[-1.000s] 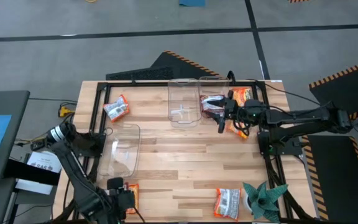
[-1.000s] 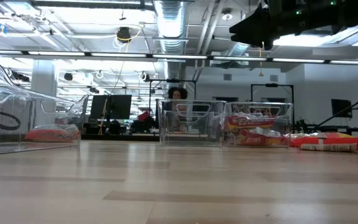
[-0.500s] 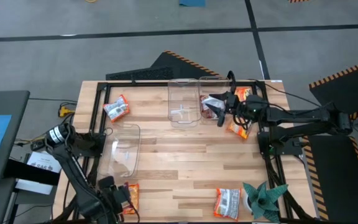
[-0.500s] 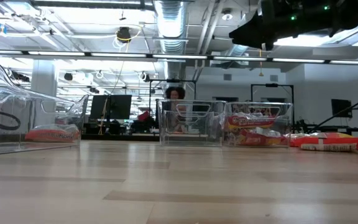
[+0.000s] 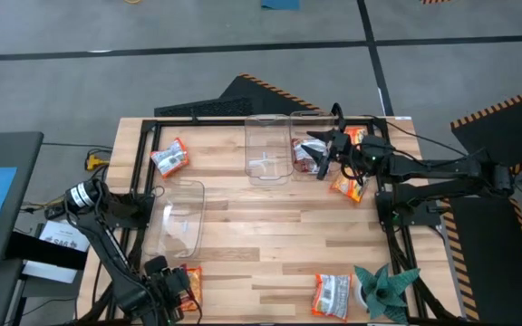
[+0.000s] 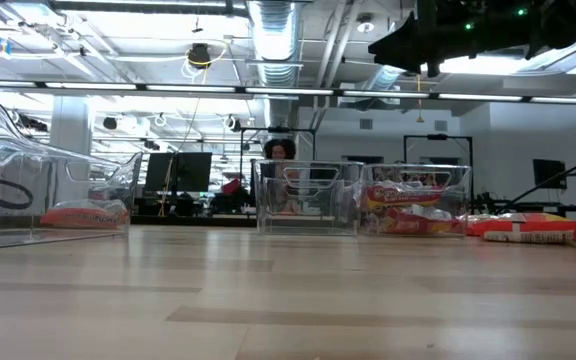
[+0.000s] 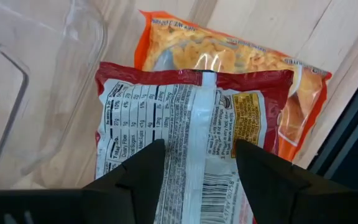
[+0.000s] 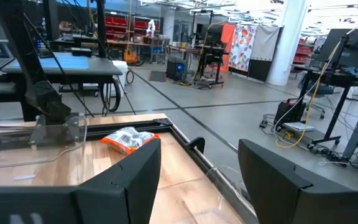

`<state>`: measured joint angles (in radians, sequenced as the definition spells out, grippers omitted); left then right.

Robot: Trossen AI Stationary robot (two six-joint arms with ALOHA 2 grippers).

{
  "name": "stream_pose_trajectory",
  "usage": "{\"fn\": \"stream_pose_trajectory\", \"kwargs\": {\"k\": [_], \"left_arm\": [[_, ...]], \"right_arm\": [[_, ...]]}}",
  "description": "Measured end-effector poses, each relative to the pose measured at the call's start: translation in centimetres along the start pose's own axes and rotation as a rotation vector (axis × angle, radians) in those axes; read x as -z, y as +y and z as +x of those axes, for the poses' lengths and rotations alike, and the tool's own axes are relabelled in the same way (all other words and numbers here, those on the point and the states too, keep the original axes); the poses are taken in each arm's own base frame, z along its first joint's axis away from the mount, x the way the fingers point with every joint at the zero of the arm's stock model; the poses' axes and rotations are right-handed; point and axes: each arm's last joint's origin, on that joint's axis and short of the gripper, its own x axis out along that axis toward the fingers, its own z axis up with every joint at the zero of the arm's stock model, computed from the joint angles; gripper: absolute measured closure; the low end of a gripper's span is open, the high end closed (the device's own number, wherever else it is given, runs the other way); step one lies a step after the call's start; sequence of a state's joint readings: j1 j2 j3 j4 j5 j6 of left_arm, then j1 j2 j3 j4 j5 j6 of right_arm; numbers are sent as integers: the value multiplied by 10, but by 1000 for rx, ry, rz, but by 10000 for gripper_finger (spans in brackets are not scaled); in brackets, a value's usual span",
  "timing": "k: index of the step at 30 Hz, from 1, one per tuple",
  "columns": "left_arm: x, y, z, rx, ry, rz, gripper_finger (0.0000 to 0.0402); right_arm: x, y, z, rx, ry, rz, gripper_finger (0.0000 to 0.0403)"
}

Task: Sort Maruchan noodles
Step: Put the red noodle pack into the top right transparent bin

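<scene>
At lower left of the high view: the left tool (image 5: pixel 172 288) hung over two stacked flat plastic noodle packets (image 5: pixel 191 283) near the worktop's (image 5: pixel 270 235) edge.
Left tool state: fingers spread, both above the face of the top packet, pinching nothing.
Top packet: white-silver with red ends and printed back panel (image 7: pixel 191 137), lying across an orange-yellow packet (image 7: pixel 229 56); a clear plastic bin (image 5: pixel 175 226) sat just beside them.
Right tool: at upper right of the high view, above a second clear bin holding a red-printed packet (image 5: pixel 308 154); the right tool (image 5: pixel 320 149) was spread and empty.
Other packets: one at upper left (image 5: pixel 169 159), one orange beside the right arm (image 5: pixel 347 186), one at lower centre (image 5: pixel 332 294) by the teal spiky plant-like object (image 5: pixel 386 288).
Handling, as a judgement: light, crinkly, slippery film over a brittle noodle block; likely to slide off its neighbour.
Where to grip: across the short width near mid-length, squeezing gently.
</scene>
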<state>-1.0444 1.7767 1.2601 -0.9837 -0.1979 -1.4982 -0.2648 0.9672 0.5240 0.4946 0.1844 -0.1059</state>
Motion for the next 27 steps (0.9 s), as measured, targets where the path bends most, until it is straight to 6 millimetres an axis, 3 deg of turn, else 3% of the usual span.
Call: {"fn": "stream_pose_trajectory", "kwargs": {"k": [6,13,17,20,27], "left_arm": [[0,0,1,-3,-12,41,235],[-1,2,2,-24,7,104,383],[-4,0,-1,-7,21,138,398],[-7,-5,-14,19,-2,187,401],[-27,-12,-72,114,-232,291,401]], "right_arm": [[0,4,-1,-18,-2,12,164],[-1,8,-1,-36,-4,12,164],[-1,8,-1,-37,-4,12,164],[-1,7,-1,-36,-5,12,164],[-2,7,-1,-35,-14,20,164]]}}
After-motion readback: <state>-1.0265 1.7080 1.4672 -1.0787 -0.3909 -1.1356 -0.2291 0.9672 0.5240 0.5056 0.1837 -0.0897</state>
